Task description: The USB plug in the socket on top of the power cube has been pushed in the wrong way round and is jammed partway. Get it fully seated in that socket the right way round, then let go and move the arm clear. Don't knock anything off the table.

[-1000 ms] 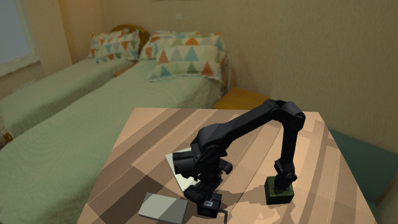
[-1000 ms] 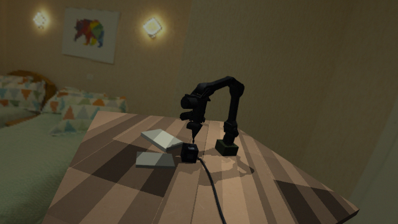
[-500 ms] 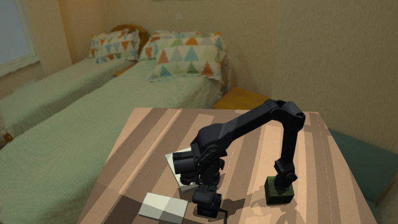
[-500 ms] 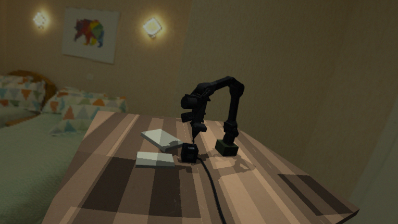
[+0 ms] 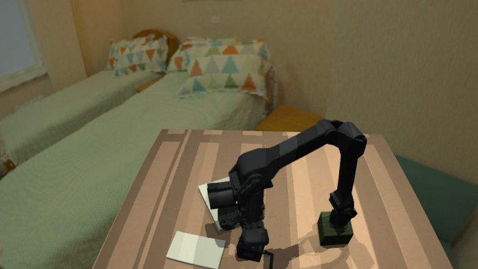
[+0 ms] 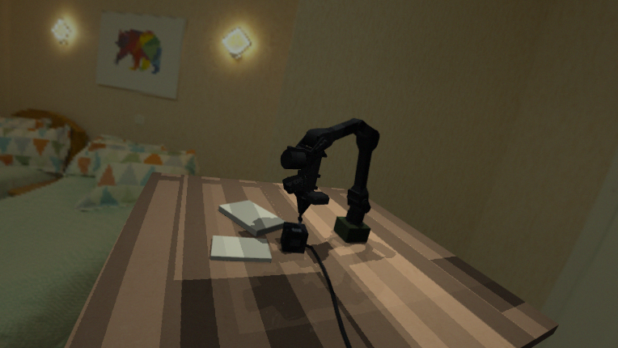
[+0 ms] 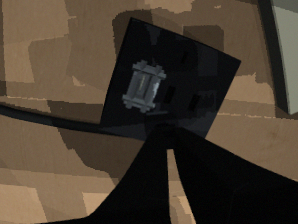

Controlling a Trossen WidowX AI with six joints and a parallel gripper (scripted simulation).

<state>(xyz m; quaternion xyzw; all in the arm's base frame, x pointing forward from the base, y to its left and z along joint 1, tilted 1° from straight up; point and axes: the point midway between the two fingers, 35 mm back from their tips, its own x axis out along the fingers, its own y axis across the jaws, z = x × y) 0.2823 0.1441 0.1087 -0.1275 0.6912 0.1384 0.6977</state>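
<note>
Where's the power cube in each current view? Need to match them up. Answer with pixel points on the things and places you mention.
Top: low, just right of centre, under the pincer; the cube (image 5: 249,253) (image 6: 294,237) (image 7: 200,75) is partly covered by the arm.
Exterior: just left of centre, below mid-height, right of the pale slabs.
Wrist: upper middle, tilted, above the pincer (image 6: 300,219) (image 7: 166,137).
Shared landmark: black cable (image 5: 271,258) (image 6: 328,285) (image 7: 50,120) running from the cube.
</note>
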